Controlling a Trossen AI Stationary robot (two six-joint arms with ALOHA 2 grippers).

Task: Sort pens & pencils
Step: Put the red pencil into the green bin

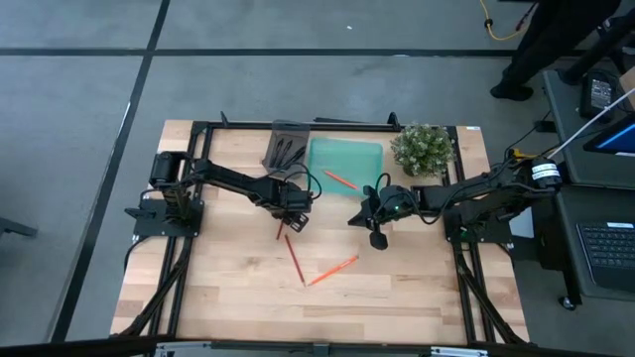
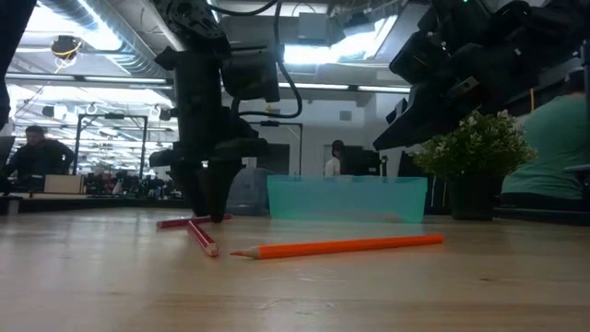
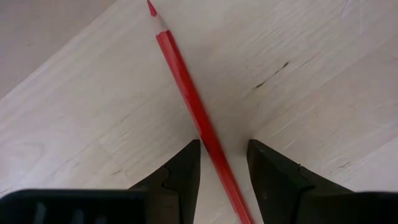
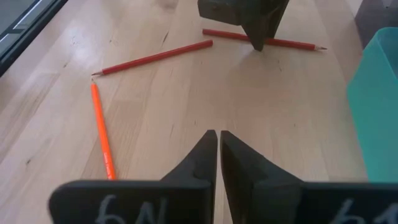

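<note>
Down at the middle of the bench (image 1: 228, 297), my left gripper (image 3: 224, 163) stands with its fingers apart, astride a red pencil (image 3: 186, 93) that lies flat on the wood between them; neither finger is pressed on it that I can see. My right gripper (image 4: 219, 155) hangs above the bench just right of centre, its fingers together with only a sliver between, holding nothing. In front of it lie two more pencils: a second red pencil (image 4: 152, 58) and an orange pencil (image 4: 102, 134), meeting tip to tip in a corner shape nearer the front edge. Toward the back edge sits a teal tray (image 1: 344, 161) with another orange pencil (image 1: 340, 180) lying inside it. Left of it, a grey tray (image 1: 286, 142) holds the black pens (image 1: 290, 151). A small potted plant (image 1: 423, 149) stands by the back right corner, close beside my right arm. Pale marks show on my right wrist housing, but I cannot read them. People (image 2: 37, 152) sit in the room beyond.
</note>
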